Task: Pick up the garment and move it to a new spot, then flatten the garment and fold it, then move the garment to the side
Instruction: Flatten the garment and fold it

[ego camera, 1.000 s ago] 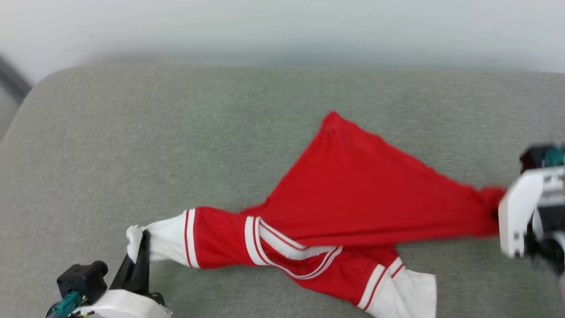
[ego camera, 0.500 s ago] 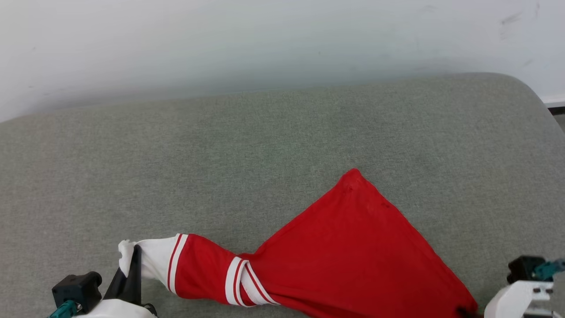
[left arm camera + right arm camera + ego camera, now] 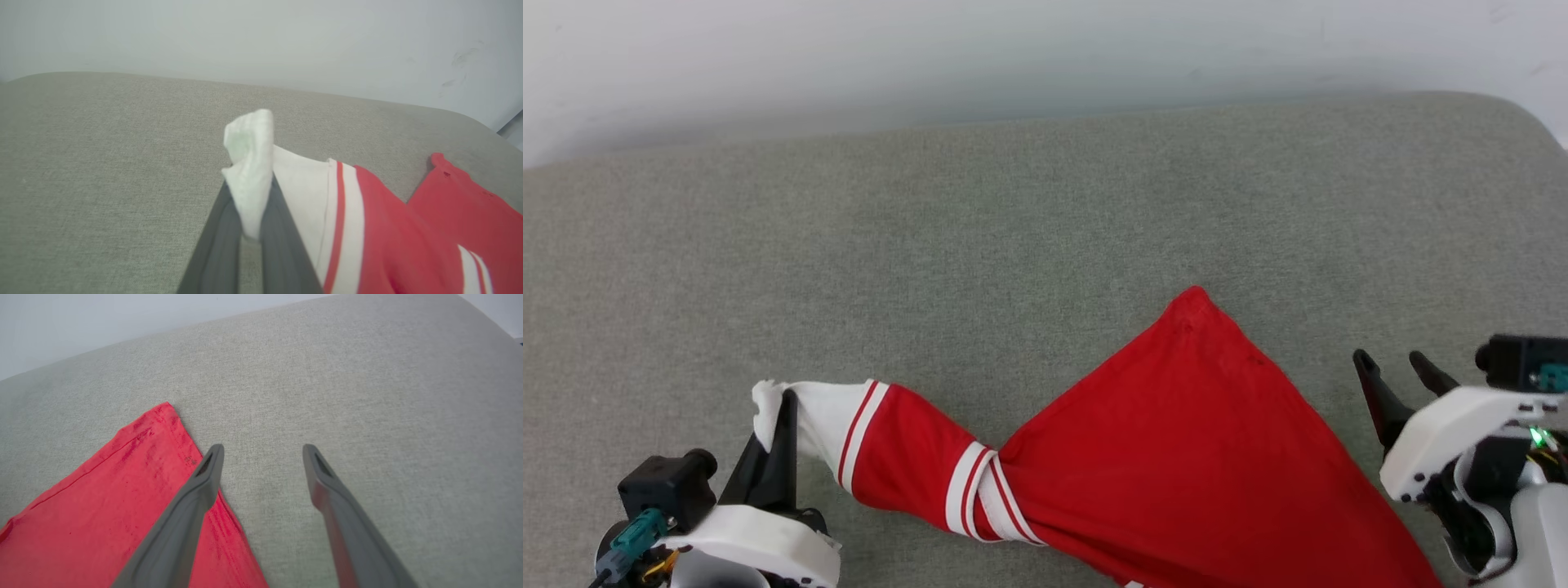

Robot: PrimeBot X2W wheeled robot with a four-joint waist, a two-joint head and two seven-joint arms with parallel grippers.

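Red garment (image 3: pixel 1176 441) pinched at one sleeve, loose on the other side.
The left gripper (image 3: pixel 786 404) is clamped on its white sleeve end. The cloth lies twisted across the grey cushion (image 3: pixel 1013 245), and the right gripper (image 3: pixel 1388 357), jaws wide apart, sits just beside the red edge.

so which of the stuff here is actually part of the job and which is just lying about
Part of the job:
shirt, red, twisted on the cushion
left pincer, shut on the white sleeve end
right pincer, open, beside the shirt's edge

Just there:
cushion, grey, under everything
wall, white, behind
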